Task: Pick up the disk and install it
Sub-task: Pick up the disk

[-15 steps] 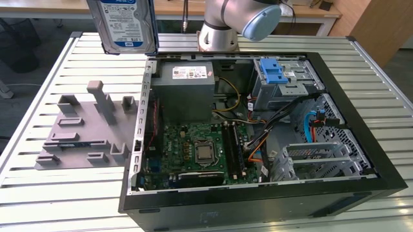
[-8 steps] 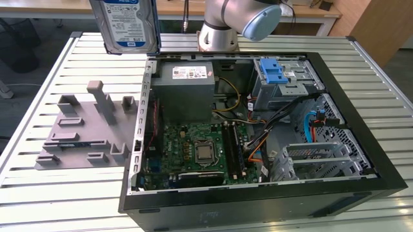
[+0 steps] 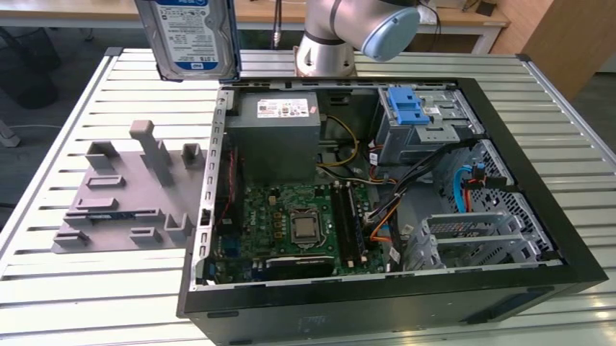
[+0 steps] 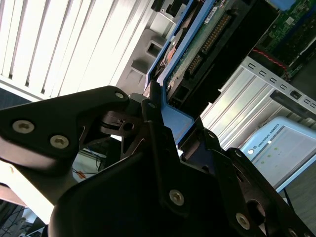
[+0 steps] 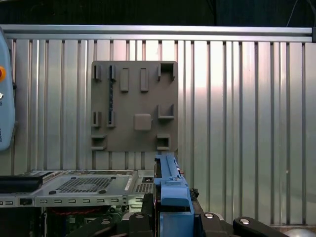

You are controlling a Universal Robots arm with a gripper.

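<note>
The disk (image 3: 187, 36) hangs upright over the worktop's (image 3: 97, 288) far edge, just beyond the open case's (image 3: 563, 231) far corner on the exterior view's left. The gripper (image 4: 178, 129) is clamped on its blue rail (image 5: 170, 190). A grey plate (image 3: 115, 194) lies beside the case.

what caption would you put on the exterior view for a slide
The disk raised above the slatted table beside the open computer case, grey fixture plate lying at the exterior view's left.
</note>
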